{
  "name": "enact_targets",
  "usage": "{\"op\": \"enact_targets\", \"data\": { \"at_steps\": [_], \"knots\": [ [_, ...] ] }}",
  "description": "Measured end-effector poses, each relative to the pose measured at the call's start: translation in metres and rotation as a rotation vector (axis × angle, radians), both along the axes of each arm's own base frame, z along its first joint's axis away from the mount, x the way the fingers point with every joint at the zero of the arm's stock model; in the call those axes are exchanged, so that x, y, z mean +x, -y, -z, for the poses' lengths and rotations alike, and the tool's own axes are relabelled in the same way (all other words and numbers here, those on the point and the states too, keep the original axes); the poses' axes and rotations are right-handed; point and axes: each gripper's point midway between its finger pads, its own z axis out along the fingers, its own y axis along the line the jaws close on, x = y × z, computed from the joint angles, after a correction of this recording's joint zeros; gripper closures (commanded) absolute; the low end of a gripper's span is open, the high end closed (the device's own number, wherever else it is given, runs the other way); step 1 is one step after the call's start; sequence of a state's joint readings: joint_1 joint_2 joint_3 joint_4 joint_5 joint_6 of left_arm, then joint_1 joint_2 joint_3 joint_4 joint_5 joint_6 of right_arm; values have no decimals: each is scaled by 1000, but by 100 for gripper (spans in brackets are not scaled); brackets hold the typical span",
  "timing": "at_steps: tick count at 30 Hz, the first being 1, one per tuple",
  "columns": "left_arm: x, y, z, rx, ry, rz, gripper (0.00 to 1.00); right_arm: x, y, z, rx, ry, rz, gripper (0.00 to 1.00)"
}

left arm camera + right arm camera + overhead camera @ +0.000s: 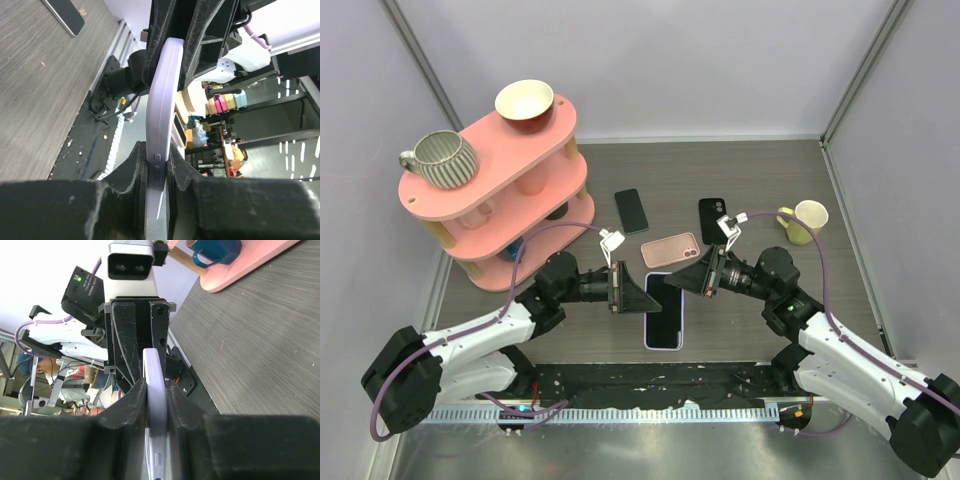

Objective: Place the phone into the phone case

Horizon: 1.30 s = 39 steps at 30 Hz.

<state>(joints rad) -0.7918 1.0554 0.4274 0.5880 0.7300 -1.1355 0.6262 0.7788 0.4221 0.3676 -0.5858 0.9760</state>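
Inside lavender case, dark phone

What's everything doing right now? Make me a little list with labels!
held thing: lavender phone, dark screen facing up
left gripper: shut on the phone's left edge
right gripper: shut on the phone's far right part
on the table behind: black phone, pink slab (phone or case, cannot tell), black slab with camera lenses
far right: yellow mug
far left: pink shelf, with striped mug and bowl on top
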Motion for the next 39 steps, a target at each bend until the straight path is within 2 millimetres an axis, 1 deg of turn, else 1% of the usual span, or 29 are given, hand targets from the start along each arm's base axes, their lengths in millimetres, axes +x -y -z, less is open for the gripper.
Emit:
{"op": "enact_targets", "data": {
  "at_steps": [1, 2, 3, 6, 9, 11, 12, 13, 15, 16, 17, 18, 19, 22, 24, 27, 29, 30, 31, 33, 34, 36, 37, 39],
  "knots": [
    [0, 0, 1, 5, 0, -3, 100, 0, 0, 2, -8, -2, 0, 47],
    [1, 0, 3, 11, 5, -7, 100, 0, 0, 4, -16, -9, 2, 31],
    [3, 0, 5, 23, 1, -18, 100, 0, 1, 7, -24, -15, 1, 27],
    [8, -1, 15, 61, -29, -48, 100, -2, 1, 10, -35, -10, -9, 25],
    [13, -1, 17, 69, -36, -76, 100, -8, 1, 12, -32, -6, -36, 24],
    [17, -1, 14, 67, -34, -96, 100, -15, 3, 21, -21, -13, -58, 24],
    [19, -2, 12, 63, -29, -110, 100, -19, 3, 28, -15, -25, -71, 25],
    [21, -2, 10, 58, -25, -120, 100, -25, 5, 39, -13, -47, -87, 25],
    [24, -3, 5, 49, -18, -138, 100, -32, 7, 56, -19, -94, -105, 29],
    [26, -3, 2, 43, -12, -147, 100, -36, 8, 64, -22, -114, -113, 33],
    [27, -3, 0, 39, -8, -155, 100, -38, 9, 69, -20, -133, -119, 35],
    [28, -3, 0, 41, -6, -160, 100, -40, 9, 70, -15, -136, -122, 37],
    [30, -3, 1, 47, -12, -170, 100, -41, 9, 69, -5, -130, -127, 42],
    [33, -4, 2, 50, -14, -186, 100, -43, 9, 62, 16, -111, -141, 50],
    [36, -4, 3, 52, -15, -200, 100, -44, 9, 58, 28, -97, -145, 51],
    [41, -6, 4, 58, -18, -223, 100, -45, 9, 55, 36, -83, -150, 47],
    [44, -7, 4, 58, -18, -238, 100, -46, 10, 55, 38, -81, -154, 46],
    [46, -7, 4, 57, -18, -245, 100, -47, 10, 55, 39, -79, -158, 46],
    [47, -8, 4, 57, -18, -253, 100, -48, 10, 56, 39, -80, -162, 48],
    [50, -8, 4, 58, -21, -263, 100, -50, 10, 59, 39, -81, -170, 59],
    [52, -9, 5, 58, -24, -269, 100, -51, 11, 59, 41, -81, -175, 71],
    [52, -9, 4, 53, -34, -269, 100, -52, 11, 60, 42, -82, -176, 82],
    [51, -9, 2, 47, -37, -265, 100, -52, 11, 62, 42, -91, -174, 90],
    [51, -9, 3, 49, -39, -260, 100, -53, 12, 61, 47, -97, -177, 95]
  ]
}}
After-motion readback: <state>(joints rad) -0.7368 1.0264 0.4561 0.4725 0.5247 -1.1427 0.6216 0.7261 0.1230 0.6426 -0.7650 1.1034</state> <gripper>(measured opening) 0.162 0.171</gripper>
